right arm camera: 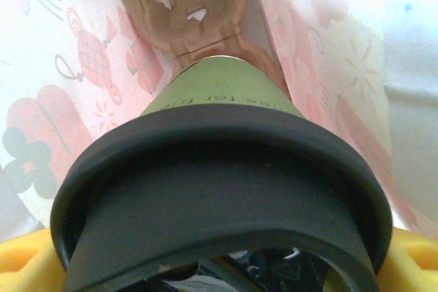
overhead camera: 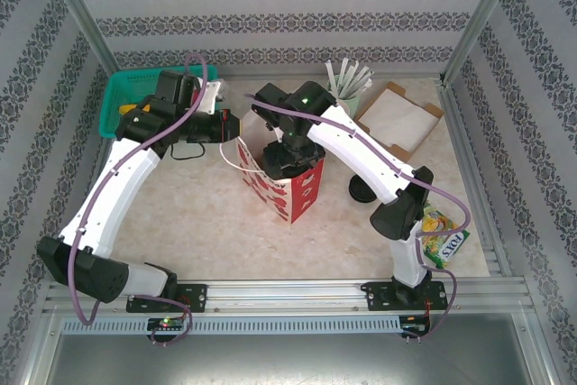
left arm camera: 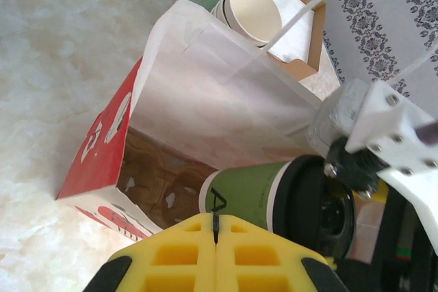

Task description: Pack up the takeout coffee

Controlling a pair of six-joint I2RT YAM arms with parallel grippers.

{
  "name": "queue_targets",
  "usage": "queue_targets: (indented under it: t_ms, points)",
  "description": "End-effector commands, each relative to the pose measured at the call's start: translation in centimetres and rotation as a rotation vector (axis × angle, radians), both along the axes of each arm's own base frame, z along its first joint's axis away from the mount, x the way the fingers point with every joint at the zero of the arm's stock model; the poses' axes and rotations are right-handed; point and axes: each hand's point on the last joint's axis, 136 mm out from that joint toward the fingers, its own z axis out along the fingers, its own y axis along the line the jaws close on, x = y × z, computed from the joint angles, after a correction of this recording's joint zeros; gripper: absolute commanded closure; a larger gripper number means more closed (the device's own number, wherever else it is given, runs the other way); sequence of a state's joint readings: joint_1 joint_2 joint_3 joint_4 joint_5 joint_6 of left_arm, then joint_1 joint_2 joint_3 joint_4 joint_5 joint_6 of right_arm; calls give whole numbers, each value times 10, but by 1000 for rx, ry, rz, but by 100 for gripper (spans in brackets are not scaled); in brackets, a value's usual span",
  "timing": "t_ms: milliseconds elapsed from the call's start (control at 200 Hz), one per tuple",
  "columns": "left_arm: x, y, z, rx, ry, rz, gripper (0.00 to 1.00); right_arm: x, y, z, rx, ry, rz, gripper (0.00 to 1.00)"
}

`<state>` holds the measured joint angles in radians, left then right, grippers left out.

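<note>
Top external: reaches the right gripper [overhead camera: 287, 154] into the red-and-white paper bag [overhead camera: 305, 194]; holds the left gripper [overhead camera: 227, 125] just beside its rim.
Left wrist: presses its jaws together; faces the takeout coffee [left arm camera: 243, 193] at the bag's mouth, base-first toward the cardboard carrier [left arm camera: 161, 182].
Right wrist: clamps the cup's lid end, long axis pointing straight inward.

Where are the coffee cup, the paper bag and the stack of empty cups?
coffee cup [left arm camera: 239, 193]: left wrist view, green side wall.
paper bag [left arm camera: 205, 100]: left wrist view, pale wall.
stack of empty cups [left arm camera: 252, 10]: left wrist view, top cup's inside.
</note>
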<state>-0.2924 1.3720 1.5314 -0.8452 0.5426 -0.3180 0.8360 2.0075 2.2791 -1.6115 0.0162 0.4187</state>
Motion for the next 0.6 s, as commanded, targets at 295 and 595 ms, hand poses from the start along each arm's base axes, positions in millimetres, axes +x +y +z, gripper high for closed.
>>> queue_targets:
  t_ms: [295,595]
  points:
    - [23,23,21,-45,-42,85,100,-55,-46,-5,-171,179,-2,52]
    - [12,3,27,-152,-24,-22,100,-54,-48,-4,-154,166,-57,52]
